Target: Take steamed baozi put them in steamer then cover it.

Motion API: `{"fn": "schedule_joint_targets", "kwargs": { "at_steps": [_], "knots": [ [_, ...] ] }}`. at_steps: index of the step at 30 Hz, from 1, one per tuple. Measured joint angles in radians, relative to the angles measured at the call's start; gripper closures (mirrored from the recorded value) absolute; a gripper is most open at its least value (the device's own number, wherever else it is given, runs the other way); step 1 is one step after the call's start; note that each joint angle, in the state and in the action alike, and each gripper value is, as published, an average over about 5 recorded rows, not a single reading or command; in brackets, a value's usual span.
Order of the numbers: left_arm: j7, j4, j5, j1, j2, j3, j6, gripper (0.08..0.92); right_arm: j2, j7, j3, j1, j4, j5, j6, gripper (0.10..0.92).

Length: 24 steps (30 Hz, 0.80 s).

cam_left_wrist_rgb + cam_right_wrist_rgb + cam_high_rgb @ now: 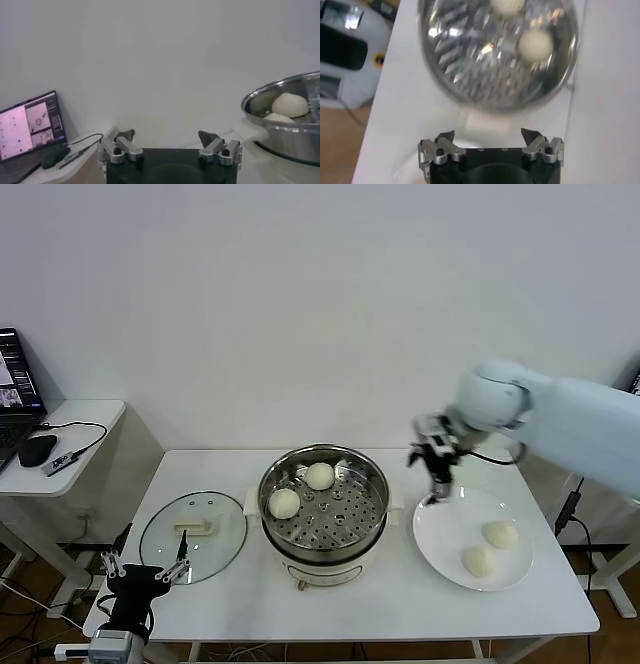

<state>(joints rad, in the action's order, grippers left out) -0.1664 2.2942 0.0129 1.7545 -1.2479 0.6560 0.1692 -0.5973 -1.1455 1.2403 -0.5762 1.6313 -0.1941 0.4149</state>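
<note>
Two baozi (302,489) sit on the perforated tray inside the steamer (323,502), which stands at the centre of the head view on the white table (380,594); one lies near the pot's far rim, the other toward its left wall. Two more baozi (490,548) rest on the white plate (440,529) at centre right, just beside the steamer, one nearer the plate's right edge and one nearer its front. The cover (193,536) lies flat on the table at lower left, close to the pot but apart from it, its cream handle up.

The right gripper (436,471) hangs between the steamer and the plate, over the plate's far left rim, pointing down. In the right wrist view its fingers (445,136) stand wide apart with nothing between them, and the steamer with its two buns shows beyond them, blurred; whether the tips touch the plate I cannot tell from the head view.

The left gripper (145,566) waits at the lower left corner of the head view, at the table's front edge, just in front of the cover. Its fingers (207,136) are spread wide and empty in the left wrist view, where the steamer's rim and two buns show at the right edge.

At the upper left of the head view a laptop (14,399) and a mouse (37,450) sit on a separate side table (85,424).
</note>
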Motion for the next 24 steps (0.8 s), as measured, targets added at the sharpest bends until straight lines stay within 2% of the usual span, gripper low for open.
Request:
{"fn": "schedule_joint_targets", "kwargs": {
  "at_steps": [5,11,24],
  "knots": [
    [0.000,-0.003,0.007,0.005,-0.005,-0.008,0.000,0.177,0.125,-0.008,-0.095,0.148,0.011,0.104,-0.057,0.203],
    [0.000,-0.006,0.014,0.013,-0.006,-0.008,0.002,0.177,0.203,0.001,-0.270,0.395,-0.001,0.207,-0.101,0.203],
    [0.001,0.000,0.020,0.027,-0.014,0.002,0.005,0.177,0.192,0.052,-0.494,0.713,-0.089,0.325,-0.136,0.203]
  ]
}}
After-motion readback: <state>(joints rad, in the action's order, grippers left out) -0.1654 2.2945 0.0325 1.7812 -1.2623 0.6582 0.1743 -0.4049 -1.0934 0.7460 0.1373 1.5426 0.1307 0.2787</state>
